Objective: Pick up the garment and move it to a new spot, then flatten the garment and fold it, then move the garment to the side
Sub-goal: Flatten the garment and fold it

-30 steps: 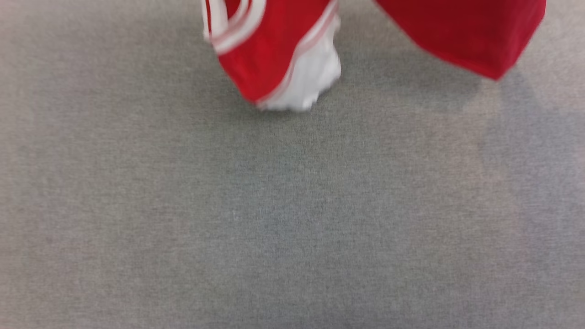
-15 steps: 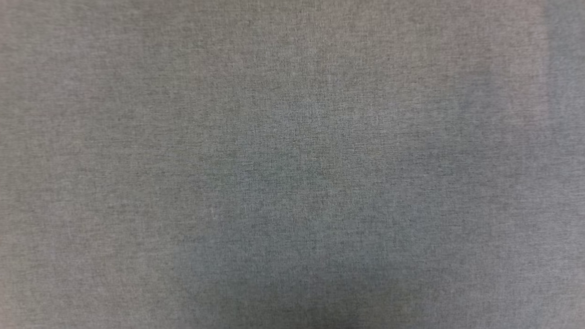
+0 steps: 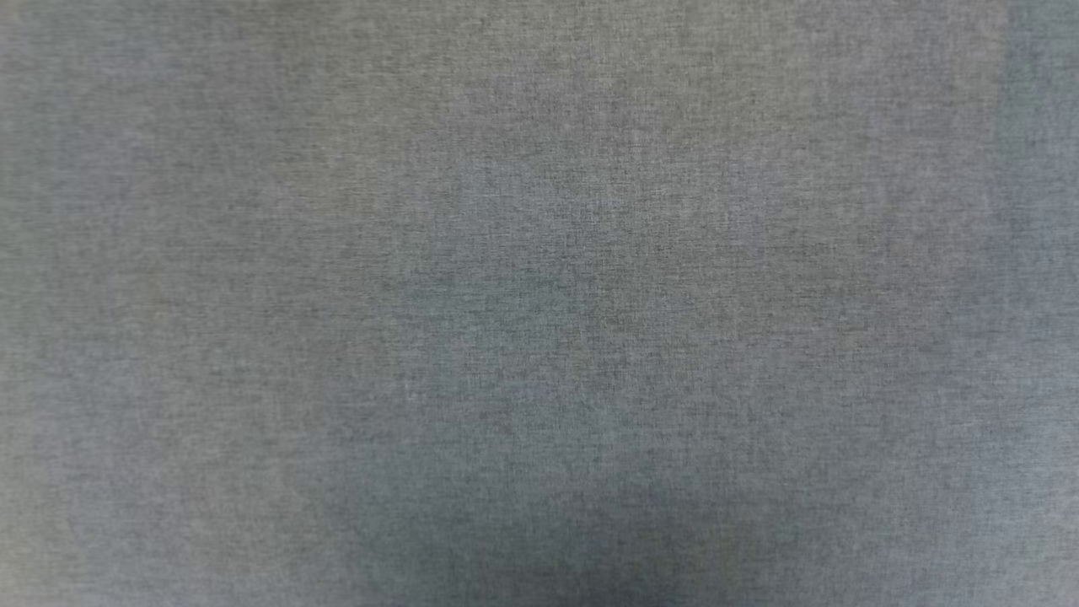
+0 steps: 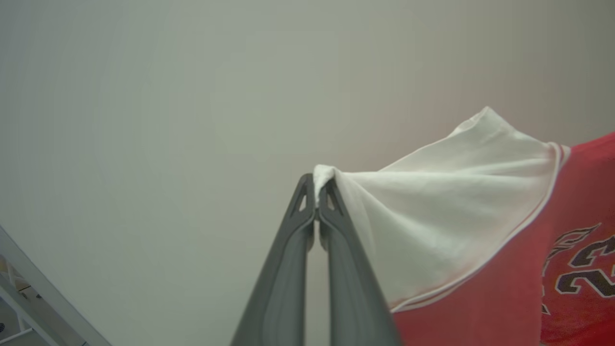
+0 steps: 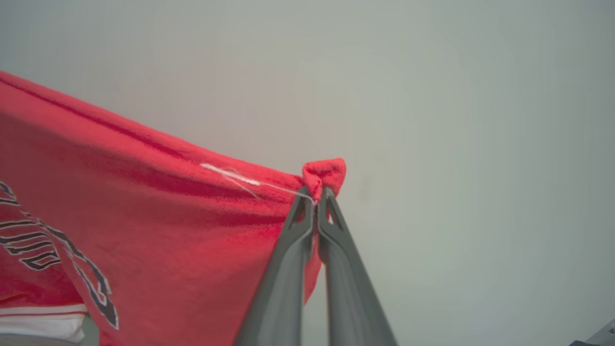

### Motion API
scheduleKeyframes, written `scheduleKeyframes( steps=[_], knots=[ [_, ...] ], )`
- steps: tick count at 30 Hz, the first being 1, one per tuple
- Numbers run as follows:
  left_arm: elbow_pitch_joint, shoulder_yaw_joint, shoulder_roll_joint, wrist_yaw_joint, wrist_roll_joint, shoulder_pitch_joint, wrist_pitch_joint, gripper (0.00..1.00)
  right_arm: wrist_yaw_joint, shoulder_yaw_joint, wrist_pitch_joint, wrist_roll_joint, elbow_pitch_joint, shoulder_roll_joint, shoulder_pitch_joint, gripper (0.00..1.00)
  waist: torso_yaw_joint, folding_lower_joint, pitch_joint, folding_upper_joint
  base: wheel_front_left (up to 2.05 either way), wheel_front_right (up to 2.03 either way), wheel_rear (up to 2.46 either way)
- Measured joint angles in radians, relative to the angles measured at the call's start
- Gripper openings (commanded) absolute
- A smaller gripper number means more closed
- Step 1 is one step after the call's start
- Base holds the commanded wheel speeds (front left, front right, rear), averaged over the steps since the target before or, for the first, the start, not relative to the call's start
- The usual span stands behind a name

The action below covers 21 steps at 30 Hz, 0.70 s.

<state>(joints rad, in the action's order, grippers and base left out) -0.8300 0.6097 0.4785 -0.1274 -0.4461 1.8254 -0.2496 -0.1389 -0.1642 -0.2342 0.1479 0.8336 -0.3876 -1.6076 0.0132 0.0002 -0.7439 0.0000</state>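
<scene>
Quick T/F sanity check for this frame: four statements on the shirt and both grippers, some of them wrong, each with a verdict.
1. The left gripper is shut on the tip of the shirt's white sleeve. True.
2. The right gripper is open and clear of the shirt. False: it is shut on a bunched red corner of the fabric.
3. The shirt lies folded flat on a table. False: it hangs unfolded from both grippers.
4. The shirt carries black lettering with a white outline. True.
</scene>
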Motion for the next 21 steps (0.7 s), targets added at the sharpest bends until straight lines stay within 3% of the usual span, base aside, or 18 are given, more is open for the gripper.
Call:
scheduleKeyframes(
  steps=[9, 21],
  knots=[
    [0.186, -0.041, -0.049, 0.004, -0.046, -0.403, -0.006, 0.0, 0.0, -0.049, -0.018, 0.04, -0.006, 0.042, 0.256, 0.0, -0.022, -0.0002, 0.102, 0.0, 0.0, 0.0, 0.0],
    [0.412, -0.027, -0.064, 0.049, -0.05, -0.997, -0.006, 0.0, 0.0, -0.106, -0.021, 0.185, -0.106, 0.013, 0.71, 0.0, -0.053, -0.0003, 0.309, 0.0, 0.0, 0.0, 0.0]
  ],
)
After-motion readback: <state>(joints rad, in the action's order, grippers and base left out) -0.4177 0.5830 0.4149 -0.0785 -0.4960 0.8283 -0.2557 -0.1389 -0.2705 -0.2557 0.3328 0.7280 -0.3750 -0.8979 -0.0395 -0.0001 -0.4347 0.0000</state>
